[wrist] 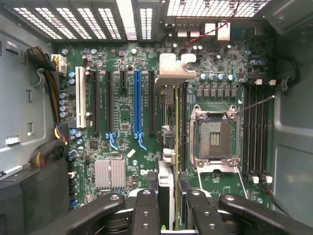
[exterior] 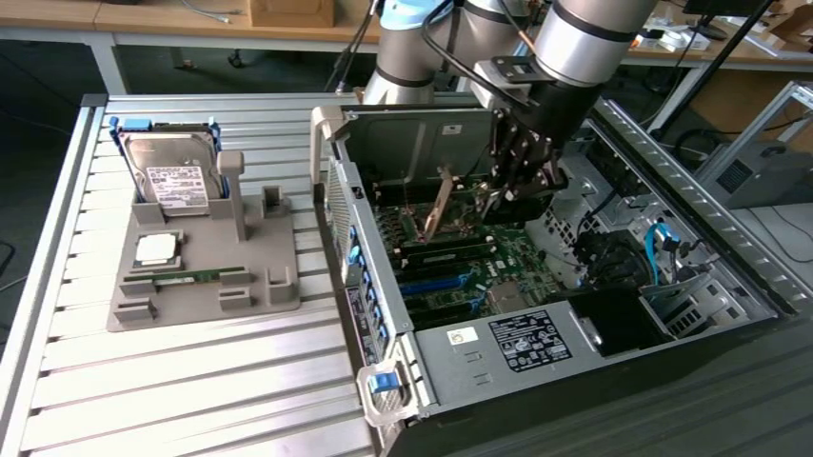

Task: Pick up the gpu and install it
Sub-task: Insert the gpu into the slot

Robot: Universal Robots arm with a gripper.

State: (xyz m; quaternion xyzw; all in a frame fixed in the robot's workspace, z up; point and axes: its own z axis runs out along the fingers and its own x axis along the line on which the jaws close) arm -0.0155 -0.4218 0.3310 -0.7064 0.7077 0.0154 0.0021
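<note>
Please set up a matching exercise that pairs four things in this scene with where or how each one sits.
Things:
1. gpu
2. hard drive
3. memory stick
4. processor socket

Places or states:
a. empty, on the motherboard
b. standing upright in the grey holder
c. edge-on between the fingers of the pincer, above the motherboard
d. lying flat in the grey holder

Pairs: 1-c, 2-b, 3-d, 4-a
</note>
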